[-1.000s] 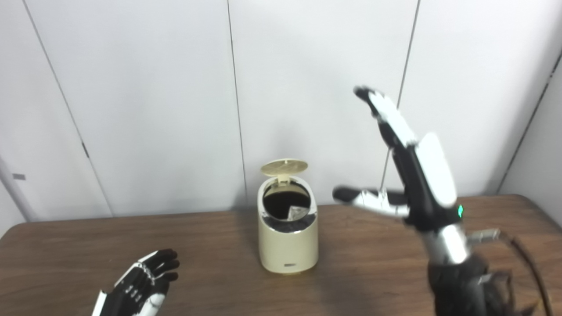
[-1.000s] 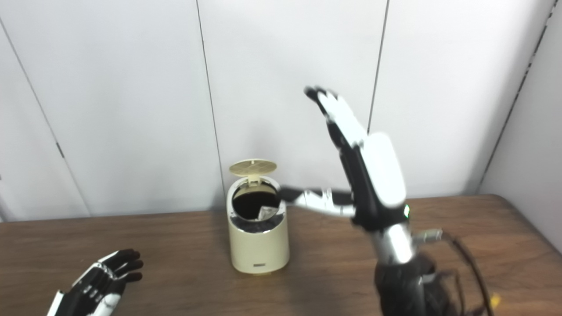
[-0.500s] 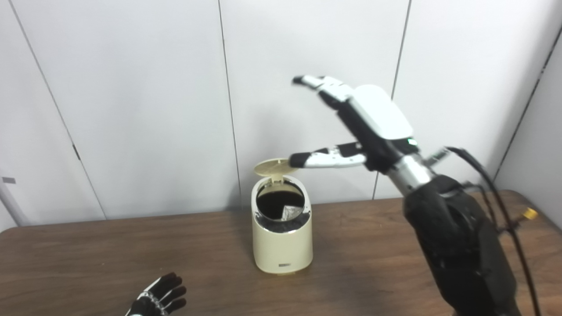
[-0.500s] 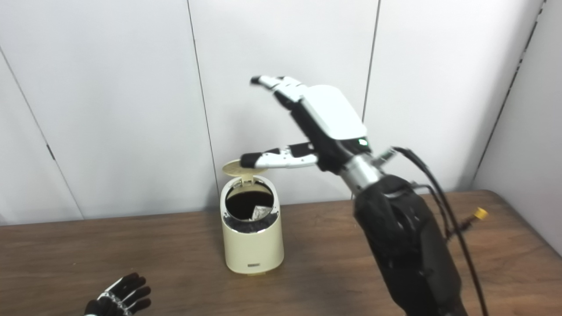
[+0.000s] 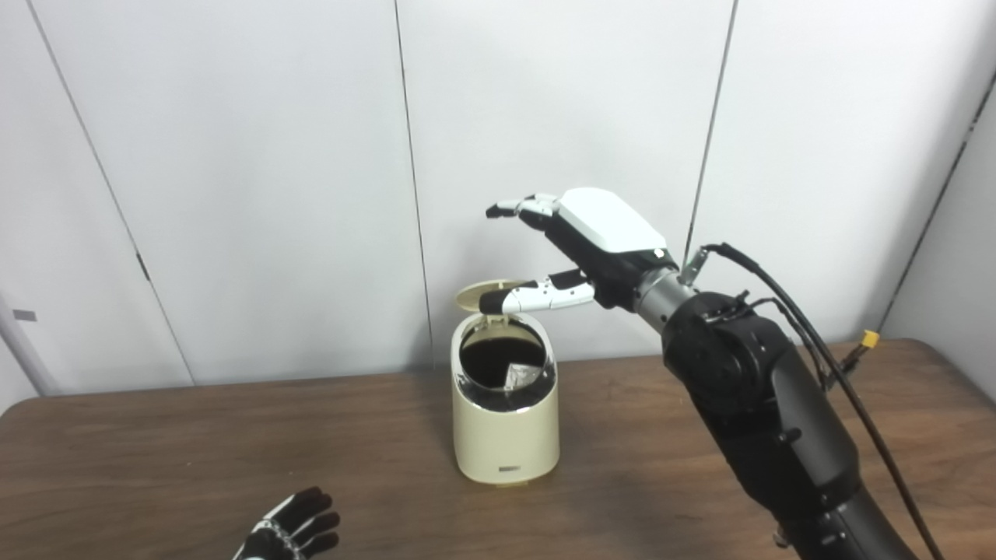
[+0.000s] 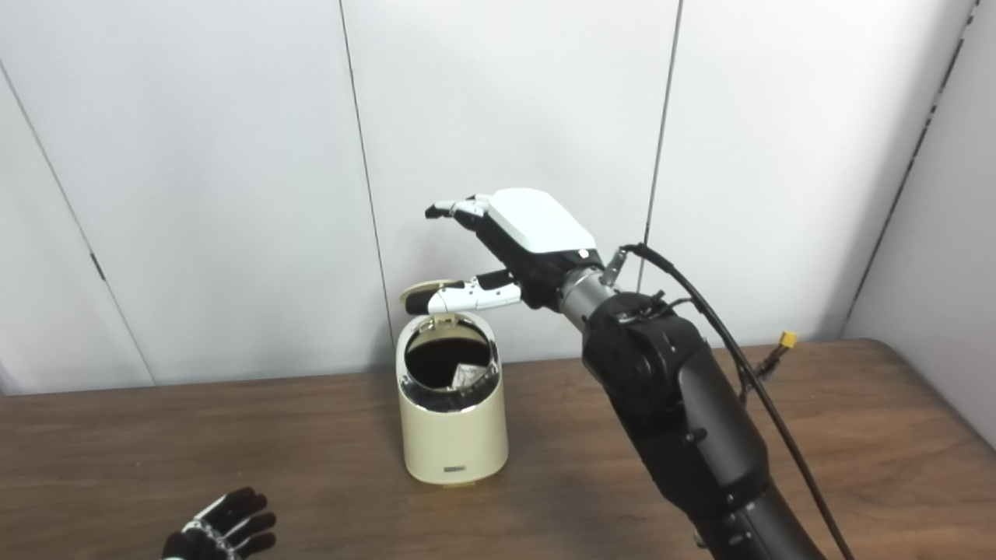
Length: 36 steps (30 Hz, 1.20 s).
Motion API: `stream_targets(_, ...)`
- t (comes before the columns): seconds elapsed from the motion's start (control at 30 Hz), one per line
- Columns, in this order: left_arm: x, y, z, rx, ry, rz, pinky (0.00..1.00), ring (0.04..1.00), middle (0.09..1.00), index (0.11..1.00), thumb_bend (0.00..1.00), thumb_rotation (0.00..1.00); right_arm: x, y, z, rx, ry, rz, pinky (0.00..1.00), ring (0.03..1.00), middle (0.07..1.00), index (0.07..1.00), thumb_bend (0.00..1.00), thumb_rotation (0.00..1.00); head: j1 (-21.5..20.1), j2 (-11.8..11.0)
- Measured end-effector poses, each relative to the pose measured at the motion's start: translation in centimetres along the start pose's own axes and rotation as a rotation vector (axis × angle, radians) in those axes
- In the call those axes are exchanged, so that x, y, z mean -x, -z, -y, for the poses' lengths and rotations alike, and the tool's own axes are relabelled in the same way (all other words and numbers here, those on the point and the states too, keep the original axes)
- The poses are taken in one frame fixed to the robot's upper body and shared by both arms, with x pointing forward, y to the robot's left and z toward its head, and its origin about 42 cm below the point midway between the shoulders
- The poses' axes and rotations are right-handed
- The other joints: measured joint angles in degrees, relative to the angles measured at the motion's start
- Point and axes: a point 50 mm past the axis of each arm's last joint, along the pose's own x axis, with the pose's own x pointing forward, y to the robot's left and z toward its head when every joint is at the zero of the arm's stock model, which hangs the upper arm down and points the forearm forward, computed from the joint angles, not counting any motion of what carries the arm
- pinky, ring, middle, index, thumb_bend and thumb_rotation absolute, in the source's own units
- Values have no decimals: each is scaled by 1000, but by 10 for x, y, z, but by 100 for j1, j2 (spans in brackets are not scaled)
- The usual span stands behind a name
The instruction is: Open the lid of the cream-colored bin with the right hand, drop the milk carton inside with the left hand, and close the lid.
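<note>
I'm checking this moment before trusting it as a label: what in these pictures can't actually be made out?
- Left hand: both views cut it at the bottom edge; only spread fingers show.
- Item inside the bin: a pale corner shows in the dark opening; too little to confirm it is the milk carton.
- Lid: the right hand thumb crosses it in both views; contact is unclear.

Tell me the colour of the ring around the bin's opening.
Shiny silver, like chrome, on the cream-colored bin. It shows best in the right eye view.
</note>
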Motion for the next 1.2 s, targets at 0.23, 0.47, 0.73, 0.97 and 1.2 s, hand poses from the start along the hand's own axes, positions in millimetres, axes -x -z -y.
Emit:
stream_targets(0.23,0,0,0,6,13,2,735,763,786,788,433,1000,-6,1,-15,10,-58,-15,858,924,871,846,811,908,44,17)
stream_targets(0.47,0,0,1,12,9,4,726,765,789,791,477,1000,-6,4,-30,2,-111,-52,846,910,861,828,804,892,106,70)
stream_targets(0.73,0,0,4,9,13,7,729,765,791,794,501,1000,14,10,-53,-55,-126,-38,866,887,842,822,794,915,150,105)
stream_targets(0.97,-1,-3,6,1,15,18,718,769,794,796,498,1000,37,7,-64,-97,-119,-19,866,887,811,806,814,937,158,149)
stream_targets(1.2,-3,-5,6,-3,0,29,714,757,783,793,495,1000,49,-5,-51,-111,-71,28,851,883,802,794,801,931,255,211)
